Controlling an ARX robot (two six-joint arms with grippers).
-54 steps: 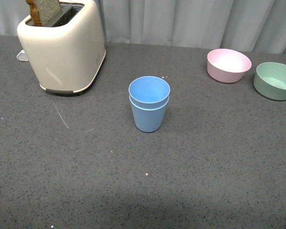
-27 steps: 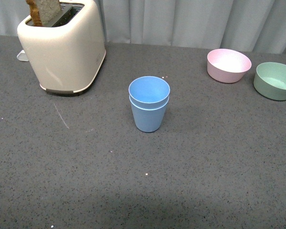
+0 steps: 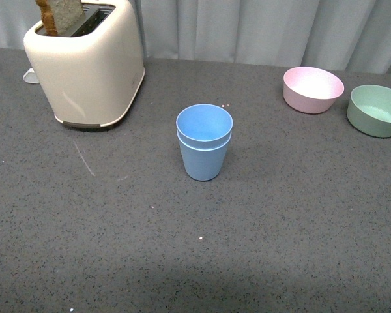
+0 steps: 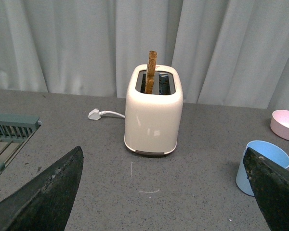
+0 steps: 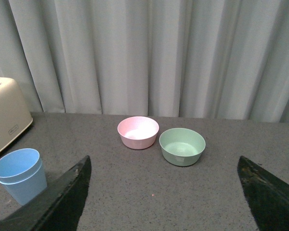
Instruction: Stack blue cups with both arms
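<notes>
Two light-blue cups (image 3: 204,142) stand upright in the middle of the dark grey table, one nested inside the other. The front view shows neither arm. In the left wrist view the stacked cups (image 4: 260,163) sit partly behind one black fingertip (image 4: 274,185), and my left gripper (image 4: 166,192) is open over bare table in front of the toaster. In the right wrist view the same cups (image 5: 20,174) stand beside one finger (image 5: 62,199) of my right gripper (image 5: 166,192), which is open and holds nothing, well back from the bowls.
A cream toaster (image 3: 85,62) with a slice of bread in its slot stands at the back left, its plug (image 4: 95,114) lying to its left. A pink bowl (image 3: 313,89) and a green bowl (image 3: 376,109) sit at the back right. A grey-green rack (image 4: 9,130) shows in the left wrist view.
</notes>
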